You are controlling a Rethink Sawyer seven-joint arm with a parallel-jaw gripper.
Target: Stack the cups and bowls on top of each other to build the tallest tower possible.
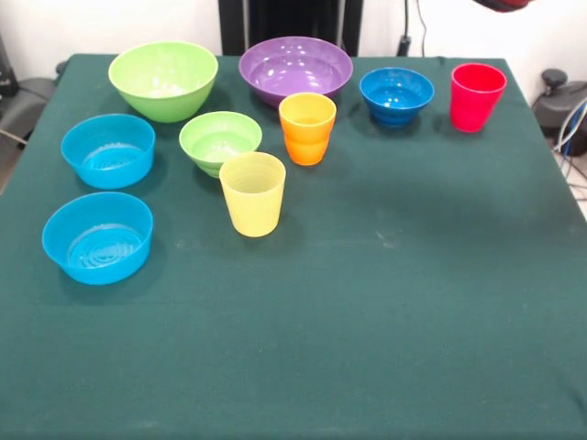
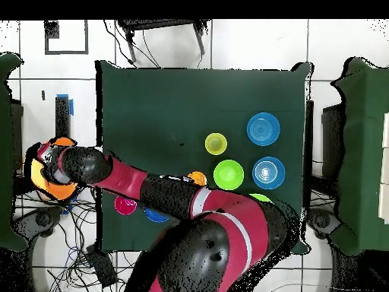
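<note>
Nothing is stacked yet, so there is no tower at all. In the front view nine things sit apart on the green worktop (image 1: 385,330). In the top row are the big green bowl (image 1: 163,78), the purple bowl (image 1: 295,69), the dark blue bowl (image 1: 396,94) and the red cup (image 1: 477,96). Below them are the orange cup (image 1: 307,128), the small green bowl (image 1: 219,140) and the yellow cup (image 1: 252,193). The two light blue bowls (image 1: 108,149) are at the left, one below the other.

In the overhead view the arm (image 2: 152,190) reaches off the worktop's edge to the left of the frame. Its gripper (image 2: 49,163) is over the huge orange bowl (image 2: 57,190), which is beside the worktop and not on it. The gripper is closed, but I cannot tell if it has the bowl.

I think the step now is to fetch that orange bowl for the bottom. To do it well, grab it by the rim and lift it high over the red cup. Put it on the big bare part of the worktop. It should sit flat and not wobble, since everything else will go on top.
</note>
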